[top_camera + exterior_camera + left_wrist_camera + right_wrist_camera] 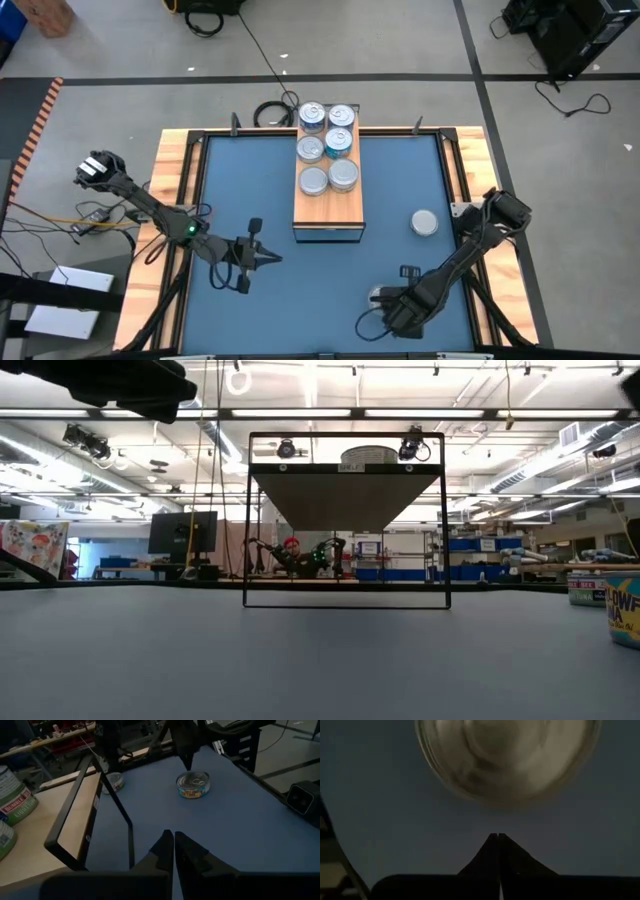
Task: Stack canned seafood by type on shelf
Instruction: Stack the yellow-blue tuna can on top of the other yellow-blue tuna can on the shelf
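Across the blue table mat (390, 255), two dark arms reach low: the left gripper (270, 258) lies level, pointing past the front of the wood-topped, dark-edged shelf (328, 210), while the right gripper (375, 296) bends back near the front edge. Both pinch together, empty. Six silver-lidded tins (328, 146) crowd the shelf; two loose silver-lidded tins sit on the mat.

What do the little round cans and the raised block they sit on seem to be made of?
The cans look like metal: their lids are shiny silver with pressed rings, and some have printed paper or painted labels on their sides. The raised block has a light-brown wood-grain top, so wood or a wood-look laminate, I cannot tell which. Its dark frame looks like thin black metal bars.
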You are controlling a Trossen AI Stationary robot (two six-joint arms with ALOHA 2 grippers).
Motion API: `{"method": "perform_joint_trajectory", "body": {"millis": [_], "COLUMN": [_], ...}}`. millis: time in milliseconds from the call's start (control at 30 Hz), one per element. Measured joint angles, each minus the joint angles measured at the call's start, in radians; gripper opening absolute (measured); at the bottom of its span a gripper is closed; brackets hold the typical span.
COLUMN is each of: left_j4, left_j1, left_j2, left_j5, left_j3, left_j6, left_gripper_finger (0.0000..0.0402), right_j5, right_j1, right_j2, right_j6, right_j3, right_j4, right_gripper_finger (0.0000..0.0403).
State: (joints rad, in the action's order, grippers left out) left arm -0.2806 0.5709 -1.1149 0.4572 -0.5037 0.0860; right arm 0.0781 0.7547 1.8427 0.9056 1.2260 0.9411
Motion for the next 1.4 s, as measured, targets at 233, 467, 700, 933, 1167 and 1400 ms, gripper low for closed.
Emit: {"method": "perform_joint_trajectory", "body": {"millis": [233,467,700,933,1167,1400], "left_j4": [0.001,0.01,0.023,0.008,-0.046,-0.064], "left_j1": [0.0,0.0,0.0,-0.001,0.0,0.0], "left_j2": [0.0,0.0,-0.014,-0.086,-0.158,-0.169], "left_j5": [0.003,0.003,0.003,0.003,-0.004,-0.005], "left_j3": [0.0,0.0,0.0,0.0,-0.001,-0.001], "left_j6": [0.009,0.001,-0.017,-0.085,-0.098,-0.094], "left_gripper_finger": [0.0018,0.0018,0.0018,0.0018,0.0018,0.0018], "right_j5": [-0.073,-0.131,-0.109,-0.13,-0.124,-0.101], "right_j1": [-0.043,-0.072,-0.08,-0.139,-0.195,-0.169], "right_j2": [0.0,0.001,0.005,0.005,0.004,-0.018], "right_j6": [-0.069,-0.15,-0.193,-0.293,-0.373,-0.52], "right_j3": [-0.033,-0.008,0.009,0.01,0.0,0.051], "right_j4": [-0.284,-0.324,-0.213,-0.348,-0.459,-0.341], "right_gripper_finger": [0.0,0.0,0.0,0.0,0.0001,0.0018]}}
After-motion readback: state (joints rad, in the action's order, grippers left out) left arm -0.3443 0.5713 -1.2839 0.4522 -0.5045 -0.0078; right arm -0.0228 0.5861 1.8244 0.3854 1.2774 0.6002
